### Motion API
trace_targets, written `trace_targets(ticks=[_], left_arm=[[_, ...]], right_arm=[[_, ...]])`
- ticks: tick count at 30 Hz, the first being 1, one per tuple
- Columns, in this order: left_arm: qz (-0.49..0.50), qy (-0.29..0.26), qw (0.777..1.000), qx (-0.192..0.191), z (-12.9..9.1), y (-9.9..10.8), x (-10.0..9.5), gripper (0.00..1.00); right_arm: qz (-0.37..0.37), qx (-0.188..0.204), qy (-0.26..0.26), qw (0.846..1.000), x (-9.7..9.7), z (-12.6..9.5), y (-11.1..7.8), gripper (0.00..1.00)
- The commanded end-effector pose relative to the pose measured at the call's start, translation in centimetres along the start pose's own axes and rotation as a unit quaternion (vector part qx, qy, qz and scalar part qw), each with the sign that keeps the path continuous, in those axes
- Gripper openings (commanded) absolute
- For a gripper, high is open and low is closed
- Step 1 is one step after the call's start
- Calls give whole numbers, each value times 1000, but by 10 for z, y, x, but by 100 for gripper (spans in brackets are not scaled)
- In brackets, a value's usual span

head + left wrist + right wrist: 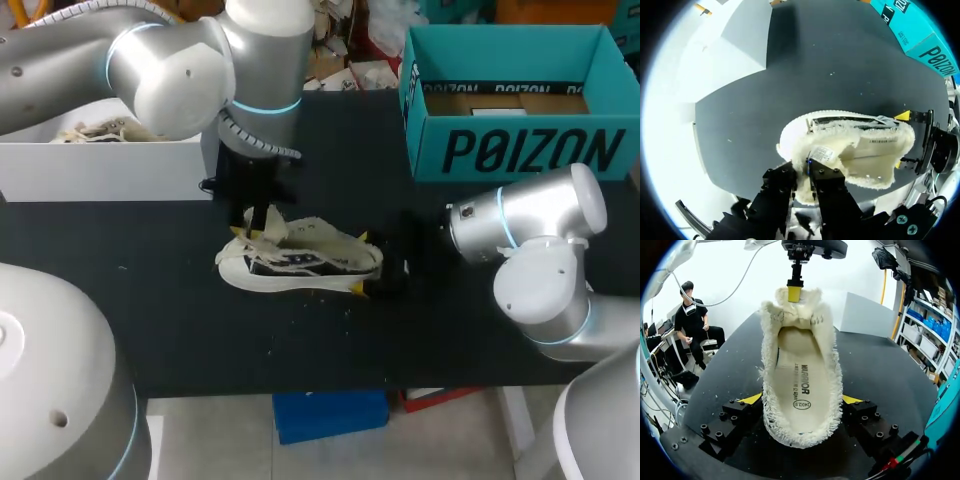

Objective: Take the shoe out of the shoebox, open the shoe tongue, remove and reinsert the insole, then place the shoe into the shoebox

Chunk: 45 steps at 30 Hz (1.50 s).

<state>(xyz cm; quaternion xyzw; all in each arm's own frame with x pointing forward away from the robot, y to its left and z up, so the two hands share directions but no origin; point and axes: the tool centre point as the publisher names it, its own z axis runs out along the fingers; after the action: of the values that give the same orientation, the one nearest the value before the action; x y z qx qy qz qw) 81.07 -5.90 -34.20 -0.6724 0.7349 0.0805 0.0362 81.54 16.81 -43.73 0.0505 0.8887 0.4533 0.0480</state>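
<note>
A cream fleece-edged shoe (pixel 300 262) lies on the black table (pixel 150 300), with its insole (pixel 800 390) showing inside. My left gripper (pixel 258 228) comes down from above at the shoe's front. Its fingers pinch the top edge of the tongue (pixel 822 152); in the left wrist view that gripper (pixel 807 180) stands almost together. My right gripper (pixel 802 400) holds the heel, one yellow tip pressed on each side; in the head view it (pixel 365 265) is at the shoe's right end. The teal shoebox (pixel 520 150) stands open at the back right.
A white box (pixel 100 165) with pale contents stands at the back left, close behind my left arm. Bare black table lies in front of the shoe up to the near edge (pixel 300 385). The shoebox (pixel 920 35) is well apart from the shoe.
</note>
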Motion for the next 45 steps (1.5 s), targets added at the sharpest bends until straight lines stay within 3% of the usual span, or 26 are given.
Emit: trace_targets(ticks=[1,2,9,14,15,16,18,19,23,26,29,45], left_arm=[[1,6,1000,-7,5,-2,-3,90],[6,4,1000,-8,5,-2,-3,100],[93,51,994,-7,-18,-9,-5,100],[239,75,968,20,-51,-12,-6,100],[263,78,961,21,-58,-13,-5,91],[300,84,950,21,-67,-15,-4,44],[351,80,933,29,-76,-17,-1,9],[392,77,916,29,-82,-17,2,0],[495,89,864,17,-96,-19,14,0],[527,95,844,23,-97,-19,27,0],[550,133,824,-3,-100,-16,39,0],[545,138,827,-6,-101,-16,41,0]], right_arm=[[1,1,-1,1000,1,1,-2,0],[1,1,-1,1000,1,1,-2,0],[1,1,-1,1000,1,1,-2,0],[1,1,-1,1000,1,1,-2,0],[1,1,-1,1000,1,1,-2,0],[1,1,-1,1000,1,1,-2,0],[1,1,-1,1000,1,1,-2,0],[1,1,-1,1000,1,1,-2,0],[1,1,-1,1000,1,1,-2,0],[1,1,-1,1000,1,1,-2,0],[1,1,-1,1000,1,1,-2,0],[1,1,-1,1000,1,1,-2,0]])
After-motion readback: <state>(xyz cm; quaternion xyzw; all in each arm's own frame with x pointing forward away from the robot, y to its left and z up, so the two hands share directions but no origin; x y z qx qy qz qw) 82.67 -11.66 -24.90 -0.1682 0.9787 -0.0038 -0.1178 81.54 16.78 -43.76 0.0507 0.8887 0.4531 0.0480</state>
